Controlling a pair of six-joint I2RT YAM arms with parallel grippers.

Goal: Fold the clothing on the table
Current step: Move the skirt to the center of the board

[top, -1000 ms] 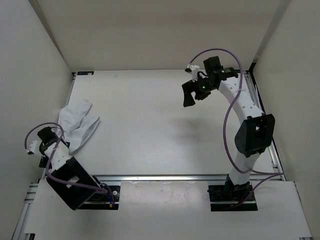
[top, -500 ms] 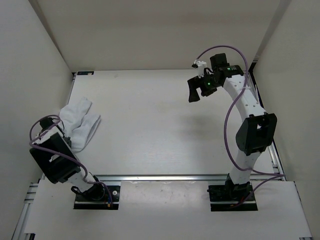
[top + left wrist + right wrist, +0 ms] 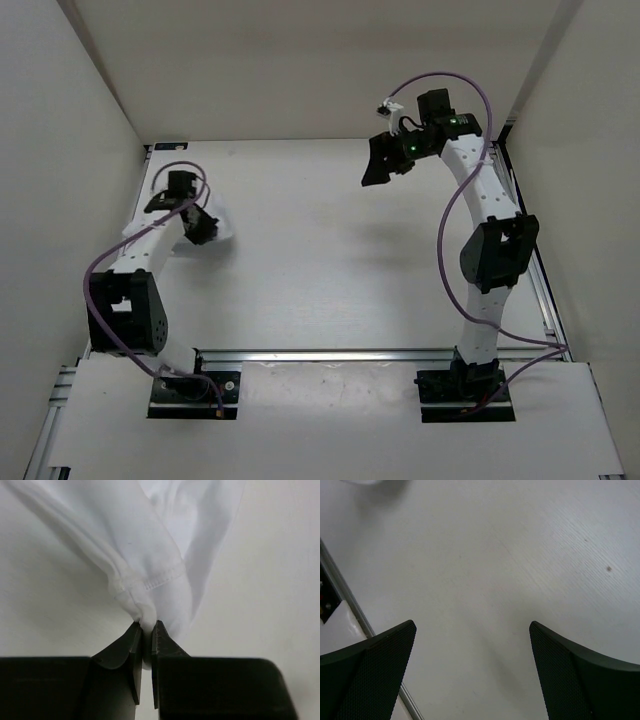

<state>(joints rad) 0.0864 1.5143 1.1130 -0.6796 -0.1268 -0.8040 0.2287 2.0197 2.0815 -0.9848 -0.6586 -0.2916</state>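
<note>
The clothing [image 3: 145,540] is a white cloth with a stitched hem, bunched together. My left gripper [image 3: 146,626] is shut on a fold of it near the hem. In the top view the left gripper [image 3: 200,230] sits at the far left of the table [image 3: 320,260]. Only small parts of the clothing [image 3: 221,224] show beside the arm there, and the rest is hidden under it. My right gripper [image 3: 380,165] hovers over the far right of the table. Its jaws stand wide open, and in the wrist view the right gripper [image 3: 471,626] has only bare tabletop between its fingers.
White walls close in the table on the left, back and right. An aluminium rail [image 3: 330,352] runs along the near edge, with the white front panel [image 3: 330,420] in front of it. A rail [image 3: 350,605] also shows at the left of the right wrist view.
My left arm swung from the near left edge out toward the far left of the table, and its gripper closed on the clothing, bunching it. The right gripper shifted slightly and stayed open.
</note>
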